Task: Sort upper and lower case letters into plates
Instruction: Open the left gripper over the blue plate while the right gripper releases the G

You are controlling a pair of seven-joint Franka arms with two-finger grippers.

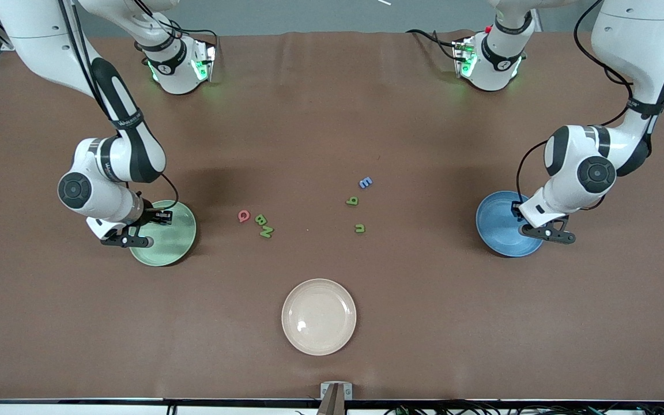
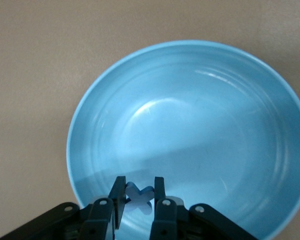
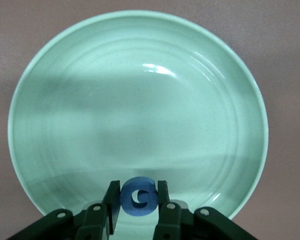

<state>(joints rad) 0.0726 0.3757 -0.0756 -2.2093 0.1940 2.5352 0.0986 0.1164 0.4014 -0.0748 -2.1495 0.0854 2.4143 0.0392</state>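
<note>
While both arms are hanging over their plates, each is carrying a letter. Over the blue plate [image 2: 200, 125] at the left arm's end of the table, the left gripper [image 2: 139, 196] is clamping a pale blue x-shaped letter [image 2: 140, 196]. Over the mint green plate [image 3: 140, 100] at the right arm's end, the right gripper [image 3: 138, 197] is pinching a blue G-shaped letter [image 3: 138, 196]. Six loose letters [image 1: 263, 225] are lying mid-table between the plates, and a cream plate [image 1: 319, 316] is sitting nearer the front camera.
</note>
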